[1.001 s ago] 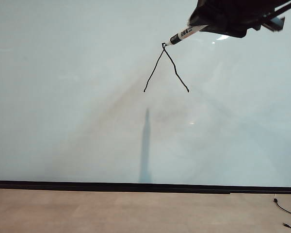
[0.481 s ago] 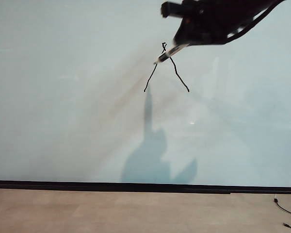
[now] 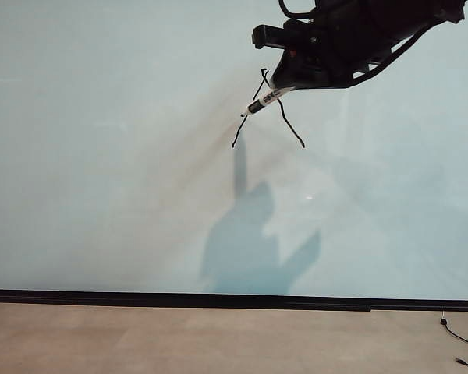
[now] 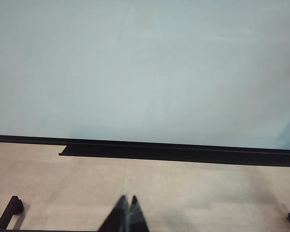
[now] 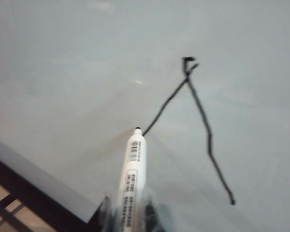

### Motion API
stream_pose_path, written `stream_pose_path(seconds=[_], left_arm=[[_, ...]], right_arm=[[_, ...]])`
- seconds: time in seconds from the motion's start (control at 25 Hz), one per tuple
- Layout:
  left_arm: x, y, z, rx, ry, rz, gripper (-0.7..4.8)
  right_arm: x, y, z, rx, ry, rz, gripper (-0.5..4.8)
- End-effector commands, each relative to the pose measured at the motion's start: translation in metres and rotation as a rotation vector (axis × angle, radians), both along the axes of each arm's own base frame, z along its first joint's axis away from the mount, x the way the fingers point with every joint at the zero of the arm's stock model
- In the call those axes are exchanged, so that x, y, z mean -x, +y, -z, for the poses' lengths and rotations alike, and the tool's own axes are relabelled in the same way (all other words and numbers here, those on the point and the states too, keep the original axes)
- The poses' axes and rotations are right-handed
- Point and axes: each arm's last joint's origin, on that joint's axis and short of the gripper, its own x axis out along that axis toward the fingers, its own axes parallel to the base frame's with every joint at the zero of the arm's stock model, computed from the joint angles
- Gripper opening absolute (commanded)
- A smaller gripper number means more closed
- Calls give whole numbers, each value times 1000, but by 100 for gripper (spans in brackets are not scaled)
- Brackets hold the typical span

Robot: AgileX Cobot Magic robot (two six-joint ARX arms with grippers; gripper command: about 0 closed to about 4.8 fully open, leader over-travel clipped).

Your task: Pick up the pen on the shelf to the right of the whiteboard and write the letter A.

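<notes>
You see the black right gripper (image 3: 285, 84) at the exterior view's one o'clock, clamped on the slim white-barrelled pen (image 3: 264, 100); its black tip meets the left stroke of the thin black letter A (image 3: 269, 109), two strokes with no crossbar, on the glossy pale grey-white whiteboard (image 3: 101, 156). The left gripper (image 4: 127, 215) hangs over the tan floor (image 4: 193, 193), fingers pressed together, empty.

Whiteboard (image 3: 101, 156): glossy, smooth pale grey-white panel, faint reflections; lower edge thin matt black strip.
Pen (image 5: 131, 179): smooth white plastic barrel, slight sheen, black printed label; tip black, dull.
Letter A (image 3: 285, 117), upper centre of exterior view: thin matt black ink strokes.
Right gripper (image 3: 292, 78): black, matt, plastic-looking.
Left gripper (image 4: 124, 217): dark fingers, dull finish.
Floor (image 3: 179, 339): tan, matt, smooth.
</notes>
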Motion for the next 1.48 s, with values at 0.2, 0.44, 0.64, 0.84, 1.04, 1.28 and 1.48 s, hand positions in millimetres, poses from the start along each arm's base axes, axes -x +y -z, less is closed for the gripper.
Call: stream_pose_path(seconds=[0.2,0.44,0.64,0.84,1.04,1.28,1.48], left_arm=[[0,0,-2,-4,-10,1,-5],[0,0,-2,-4,-10,1,-4],[0,0,-2,-4,-10,1,-5],[0,0,-2,-4,-10,1,-5],[0,0,-2,-4,-10,1,-4],[0,0,-2,-4,-10,1,-4],[0,0,-2,-4,-10,1,-5]], right_arm=[[-1,-1,-6,-40,-28,50,-6],[0,-4,-7,-39,-16,115,-6],[4,-8,-11,-27,-9,154,-6],[7,-11,-12,-7,10,189,-6],[9,-14,-13,0,15,215,-6],[10,-15,-14,8,13,240,-6],[12,-17,-15,17,13,255,-6]])
